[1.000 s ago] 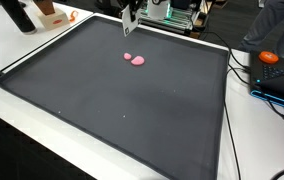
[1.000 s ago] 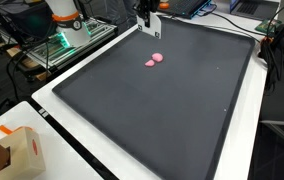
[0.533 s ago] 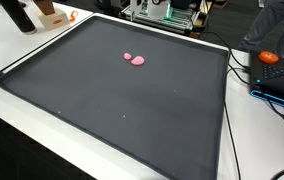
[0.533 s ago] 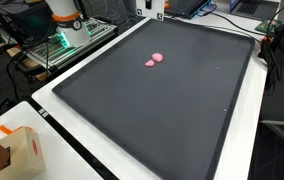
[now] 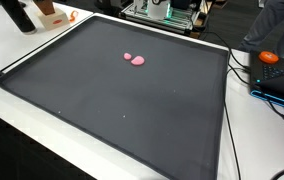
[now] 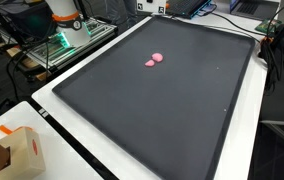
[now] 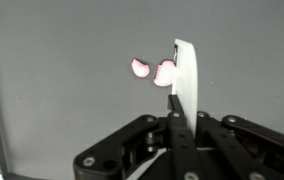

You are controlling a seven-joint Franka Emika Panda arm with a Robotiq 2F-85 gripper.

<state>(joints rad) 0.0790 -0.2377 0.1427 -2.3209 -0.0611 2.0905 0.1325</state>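
Surface: dark mat [image 5: 132,100] lying on a white table [image 6: 57,140].
Pincer [image 7: 183,122]: fingers closed on a flat white tool; the wrist view shows it, out of frame in one exterior view, its lower end at the top edge of the other.
Pink lumps [image 7: 140,68]: two small, rounded, side by side on the mat just beyond the fingertips; one partly hidden behind the tool.

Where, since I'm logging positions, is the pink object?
The pink object lies on the dark mat, toward its far edge in both exterior views; mid-frame in the wrist view.
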